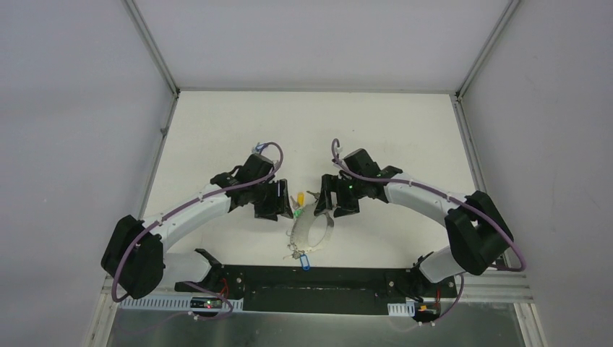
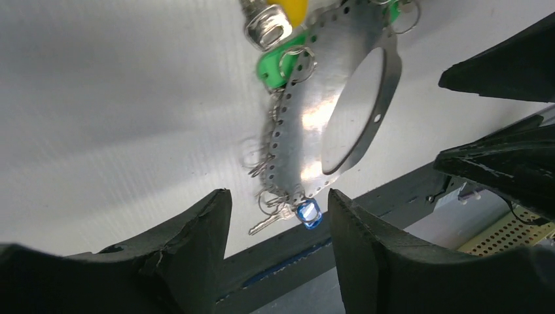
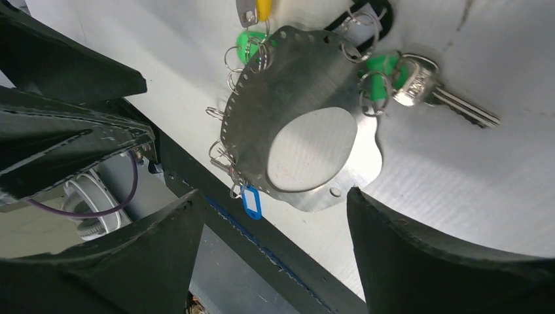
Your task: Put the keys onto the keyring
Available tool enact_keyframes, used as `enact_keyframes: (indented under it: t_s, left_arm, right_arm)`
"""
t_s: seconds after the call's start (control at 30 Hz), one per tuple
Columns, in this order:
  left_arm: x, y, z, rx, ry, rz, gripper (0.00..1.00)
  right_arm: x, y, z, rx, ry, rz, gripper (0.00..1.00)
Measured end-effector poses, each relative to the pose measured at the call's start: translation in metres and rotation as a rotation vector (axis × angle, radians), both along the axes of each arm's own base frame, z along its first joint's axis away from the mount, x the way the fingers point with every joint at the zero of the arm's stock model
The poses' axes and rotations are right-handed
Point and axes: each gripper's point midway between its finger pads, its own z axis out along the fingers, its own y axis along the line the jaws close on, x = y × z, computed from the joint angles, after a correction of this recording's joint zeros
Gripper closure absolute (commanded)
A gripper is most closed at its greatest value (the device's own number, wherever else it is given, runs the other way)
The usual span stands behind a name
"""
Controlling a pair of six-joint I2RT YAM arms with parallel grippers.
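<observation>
Keyring is lying flat on the table between the left gripper and the right gripper, both hovering released, grasping nothing. Silver key is resting at its rim; pinching its head is probably keeping the loop free for threading.

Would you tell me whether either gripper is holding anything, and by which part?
Nothing is held: the left gripper and right gripper are open, and the keyring lies ungripped.

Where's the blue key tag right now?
In the top view, the blue tag sits centrally, at the keyring's near edge, just short of the black base bar.
</observation>
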Motion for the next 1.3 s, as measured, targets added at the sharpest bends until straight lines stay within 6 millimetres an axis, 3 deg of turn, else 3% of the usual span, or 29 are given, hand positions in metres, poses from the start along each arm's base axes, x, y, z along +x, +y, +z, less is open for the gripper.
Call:
enact_keyframes:
  t_s: [0.2, 0.43, 0.8, 1.1, 1.3]
  left_arm:
    - [-0.023, 0.017, -0.024, -0.053, 0.047, 0.102, 0.51]
    - [-0.038, 0.012, -0.05, -0.166, 0.08, 0.145, 0.59]
    - [-0.022, -0.005, -0.055, -0.225, 0.032, 0.104, 0.65]
    - [-0.021, -0.011, -0.048, -0.258, -0.017, 0.037, 0.79]
    - [-0.024, -0.012, -0.038, -0.282, -0.037, 0.012, 0.69]
  right_arm:
    - [-0.001, 0.013, -0.006, -0.003, 0.026, 0.046, 0.29]
    - [-0.005, 0.016, -0.008, 0.014, 0.054, 0.063, 0.31]
    - [-0.007, 0.018, -0.006, 0.029, 0.061, 0.072, 0.32]
    - [-0.006, 0.018, -0.006, 0.031, 0.058, 0.072, 0.33]
    - [-0.006, 0.019, -0.006, 0.034, 0.056, 0.073, 0.33]
